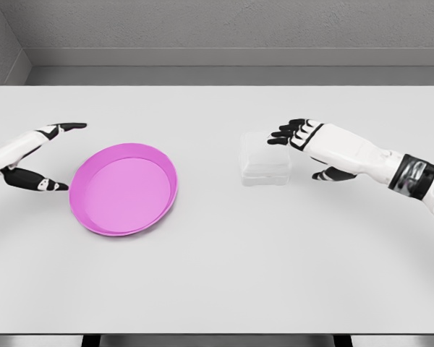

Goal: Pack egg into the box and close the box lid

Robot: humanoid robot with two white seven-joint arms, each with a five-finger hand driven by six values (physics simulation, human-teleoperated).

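The right hand (pixel 298 134) hovers with fingers spread just beside the far right corner of the one translucent box (pixel 265 159), which sits right of the desk's (pixel 217 282) middle, probably poised to press the lid down. The lid looks already lowered, and no egg shows anywhere, though it may lie inside the cloudy walls. The left hand (pixel 47 155) rests spread at the left edge beside the single pink plate (pixel 94 220), which is bare.
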